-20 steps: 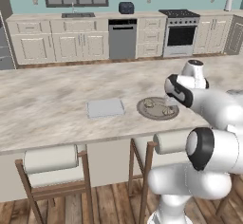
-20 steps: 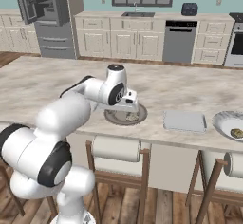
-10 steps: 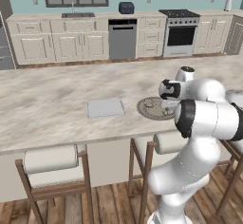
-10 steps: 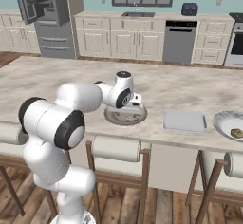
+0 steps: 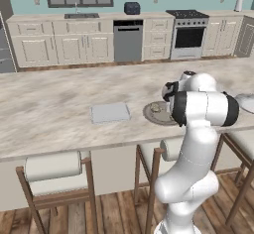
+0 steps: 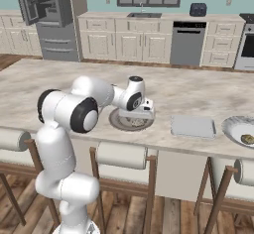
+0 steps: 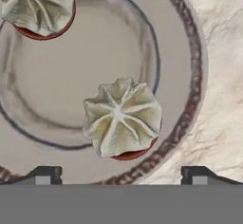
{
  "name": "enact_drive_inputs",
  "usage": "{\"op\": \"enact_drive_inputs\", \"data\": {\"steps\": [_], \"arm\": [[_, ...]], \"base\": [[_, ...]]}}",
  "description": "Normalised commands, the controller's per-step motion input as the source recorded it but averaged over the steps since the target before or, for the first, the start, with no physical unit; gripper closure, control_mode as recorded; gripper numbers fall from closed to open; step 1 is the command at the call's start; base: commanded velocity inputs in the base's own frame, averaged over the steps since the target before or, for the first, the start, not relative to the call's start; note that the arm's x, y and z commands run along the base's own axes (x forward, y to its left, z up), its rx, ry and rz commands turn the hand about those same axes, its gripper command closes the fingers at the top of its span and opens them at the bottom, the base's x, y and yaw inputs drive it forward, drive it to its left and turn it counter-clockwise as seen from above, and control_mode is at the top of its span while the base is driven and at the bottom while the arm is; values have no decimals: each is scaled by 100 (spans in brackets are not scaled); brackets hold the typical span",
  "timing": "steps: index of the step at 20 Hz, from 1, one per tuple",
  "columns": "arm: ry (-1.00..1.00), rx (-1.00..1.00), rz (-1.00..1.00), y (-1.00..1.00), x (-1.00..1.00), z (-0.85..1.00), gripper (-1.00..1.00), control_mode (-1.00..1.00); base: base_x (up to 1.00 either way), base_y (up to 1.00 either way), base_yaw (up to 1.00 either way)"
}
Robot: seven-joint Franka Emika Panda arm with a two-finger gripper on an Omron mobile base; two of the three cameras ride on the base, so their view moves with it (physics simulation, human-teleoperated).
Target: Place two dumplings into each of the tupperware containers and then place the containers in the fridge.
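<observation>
Two dumplings lie on a round brownish-grey plate point(image 7: 192, 76); one dumpling point(image 7: 122, 117) is just ahead of my fingertips and the other dumpling point(image 7: 40, 4) is at the plate's far side. My gripper point(image 7: 121, 175) hangs open low over the plate point(image 6: 116, 124), with nothing between its fingers. The hand point(image 6: 136, 110) points down at it. One tupperware container point(image 6: 192, 127) lies on the counter beside the plate, also visible as a pale tray point(image 5: 110, 112) left of the plate point(image 5: 149, 113). The fridge point(image 6: 49, 15) stands at the far left with its door open.
A white bowl point(image 6: 238, 129) with a small tan lump point(image 6: 247, 139) sits at the counter's right end. The marble island counter point(image 5: 49, 109) has stools point(image 5: 52, 166) along its near edge. My own arm point(image 5: 203, 109) hides part of the plate in the left base view.
The arm has folded, its elbow swinging up and away from the cameras, while the hand stayed over the plate and sank a little. The jaws stayed open.
</observation>
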Motion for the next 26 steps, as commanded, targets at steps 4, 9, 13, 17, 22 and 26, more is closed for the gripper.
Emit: {"op": "enact_drive_inputs", "data": {"steps": [4,9,13,17,22,26], "arm": [[9,0,0,0,56,-27,-100,-100],[10,0,0,-1,43,-24,-100,-100],[6,0,0,-11,4,-16,-100,-100],[8,0,0,-1,-11,-1,-100,-100],[2,0,0,0,-27,-4,-100,-100],[0,0,0,0,-17,0,-100,-100]], "base": [[0,0,0],[0,0,0],[0,0,0],[0,0,0],[0,0,0],[0,0,0]]}}
